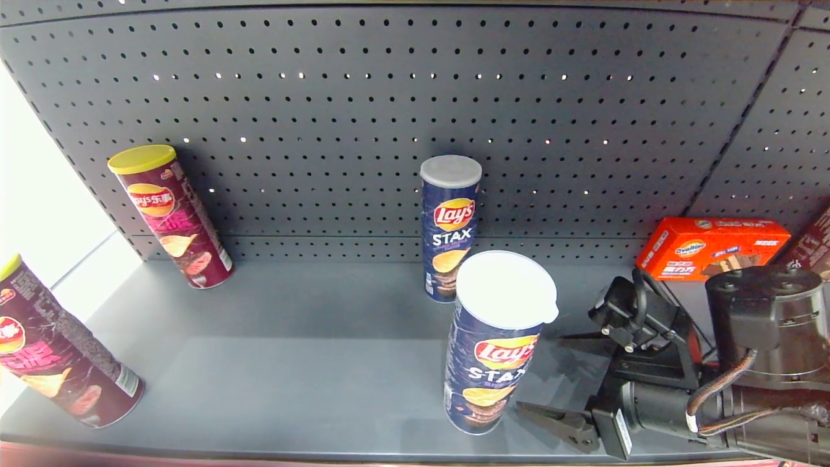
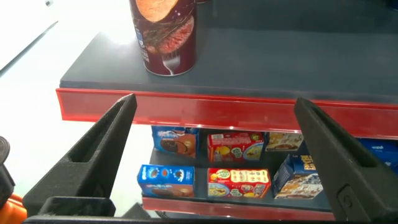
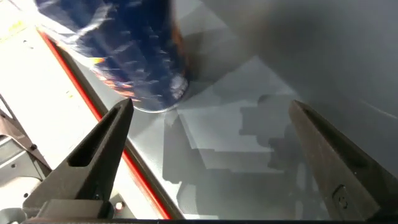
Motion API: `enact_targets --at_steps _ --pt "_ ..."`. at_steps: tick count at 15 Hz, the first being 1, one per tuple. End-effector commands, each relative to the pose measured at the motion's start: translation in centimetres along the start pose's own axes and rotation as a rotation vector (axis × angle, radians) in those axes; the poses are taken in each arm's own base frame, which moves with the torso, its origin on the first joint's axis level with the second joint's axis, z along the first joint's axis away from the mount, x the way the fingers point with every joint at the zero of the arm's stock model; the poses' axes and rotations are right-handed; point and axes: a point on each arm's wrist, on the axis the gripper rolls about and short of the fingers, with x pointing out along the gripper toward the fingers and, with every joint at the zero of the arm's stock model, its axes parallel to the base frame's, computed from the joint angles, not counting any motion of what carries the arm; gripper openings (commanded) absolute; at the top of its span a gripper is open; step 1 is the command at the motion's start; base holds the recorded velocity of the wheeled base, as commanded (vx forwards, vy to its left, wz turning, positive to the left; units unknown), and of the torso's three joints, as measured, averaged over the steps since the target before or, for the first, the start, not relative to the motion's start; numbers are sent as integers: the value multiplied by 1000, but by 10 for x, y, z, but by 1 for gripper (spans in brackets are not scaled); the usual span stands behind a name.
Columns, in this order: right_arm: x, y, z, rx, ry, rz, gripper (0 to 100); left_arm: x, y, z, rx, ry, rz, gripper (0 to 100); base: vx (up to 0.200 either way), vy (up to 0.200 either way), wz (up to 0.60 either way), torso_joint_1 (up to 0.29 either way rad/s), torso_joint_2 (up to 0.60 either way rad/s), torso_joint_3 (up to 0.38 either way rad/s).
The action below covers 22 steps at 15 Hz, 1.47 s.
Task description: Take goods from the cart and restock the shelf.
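Front blue can (image 1: pixel 493 344): upright on the shelf (image 1: pixel 292 363), near the front lip, directly ahead of a rear blue can (image 1: pixel 449 227) standing by the pegboard back (image 1: pixel 389 97). Already set down, by the look of it.

Right end effector (image 1: pixel 545 373): released, jaws spread wide, lying low over the shelf just beside the front blue can on its right. Not touching it, nothing held.

Left end effector (image 2: pixel 211 155): likewise released and empty, hanging out in front of the red shelf edge (image 2: pixel 217 109), lower than the front maroon can (image 2: pixel 165 37) at the left corner.

Elsewhere: rear maroon can (image 1: pixel 172 214) at the back left, orange box (image 1: pixel 710 248) at the back right, small boxes (image 2: pixel 236 165) on the lower shelf.

Step in hand, as a judgement: adjusting the placed can, with the open right gripper moving in to nudge it left.

Next move: bring the open right gripper further left against the can, pushing it a little to the left. Tall, narrow and close to the lip, so probably easy to topple with a sideways brush. After that, back to the cart for another item. Open room for it between the maroon cans and the blue pair.
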Motion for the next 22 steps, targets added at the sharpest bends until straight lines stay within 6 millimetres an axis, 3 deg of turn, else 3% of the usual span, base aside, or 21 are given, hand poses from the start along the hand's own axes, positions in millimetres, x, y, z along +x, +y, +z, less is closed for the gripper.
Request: enact_targets --at_steps 1,14,22 --pt "-6 -6 1 10 -17 -29 100 0 0 0 0 1 -1 100 0 0 0 0 0 0" --pt "18 -2 7 -3 8 9 100 0 0 0 0 1 -1 100 0 0 0 0 0 0" --pt "17 -2 11 -6 -8 8 100 0 0 0 0 1 -1 100 0 0 0 0 0 0"
